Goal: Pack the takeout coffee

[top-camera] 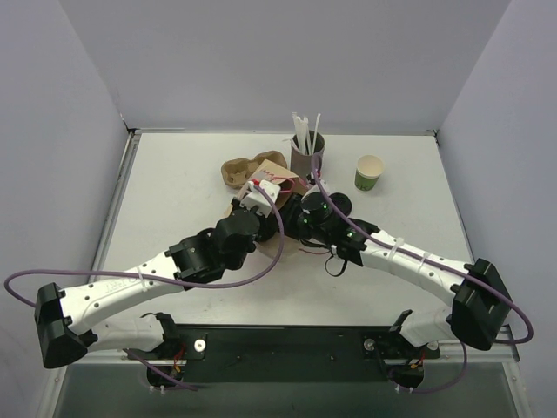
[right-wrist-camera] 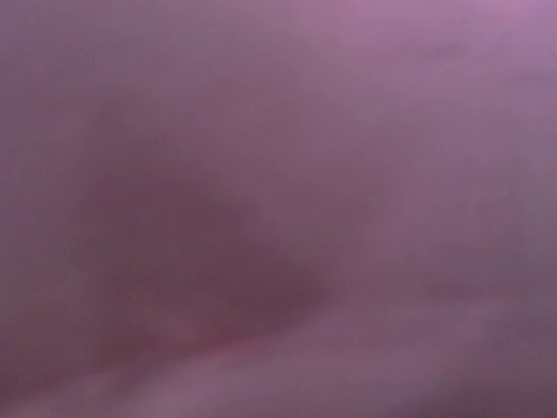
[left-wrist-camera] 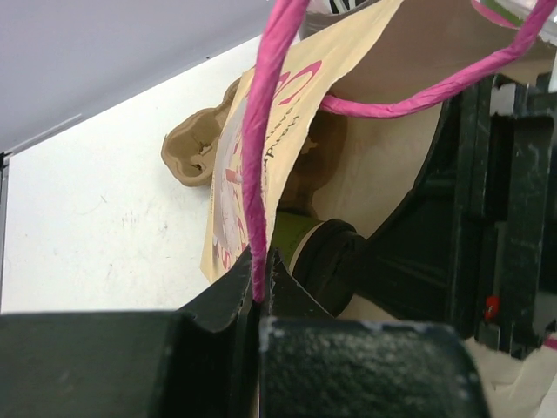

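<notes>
- The left pincer (left-wrist-camera: 259,292) is clamped shut on the pink handle (left-wrist-camera: 263,148) of the paper bag (left-wrist-camera: 383,148), which lies on the worktop (left-wrist-camera: 96,226) with its mouth facing that wrist.
- The takeout coffee (left-wrist-camera: 294,233), green-sided with its black lid (left-wrist-camera: 335,261), sits inside the bag's mouth.
- The right pincer (left-wrist-camera: 396,261) reaches into the bag beside the lid. Whether it is open or closed cannot be told, and its wrist view is only a purple blur.
- A cardboard cup carrier (top-camera: 237,171) lies against the bag.
- The grey straw holder (top-camera: 306,157) and a cream-lined green cup (top-camera: 369,173) stand further back.
</notes>
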Available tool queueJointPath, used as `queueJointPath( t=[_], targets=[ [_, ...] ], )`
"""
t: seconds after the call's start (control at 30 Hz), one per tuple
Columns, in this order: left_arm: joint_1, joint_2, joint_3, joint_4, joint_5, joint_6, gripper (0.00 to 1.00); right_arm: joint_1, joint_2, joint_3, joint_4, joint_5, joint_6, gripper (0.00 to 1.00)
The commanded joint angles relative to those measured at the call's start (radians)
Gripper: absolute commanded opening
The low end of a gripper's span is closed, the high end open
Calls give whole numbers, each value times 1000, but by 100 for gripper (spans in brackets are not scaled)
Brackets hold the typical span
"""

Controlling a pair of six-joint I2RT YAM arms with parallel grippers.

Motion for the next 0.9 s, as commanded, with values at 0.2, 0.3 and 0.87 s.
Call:
queueJointPath(
  t=[0.2,0.3,0.87],
  targets=[
    [-9,71,92,-16,-55,-121,0,52,44,26,16,107,30,34],
    [-20,82,101,-8,-39,-123,0,56,74,48,2,152,31,41],
    [-27,27,29,90,41,-68,0,58,170,-18,200,170,82,65]
  ],
)
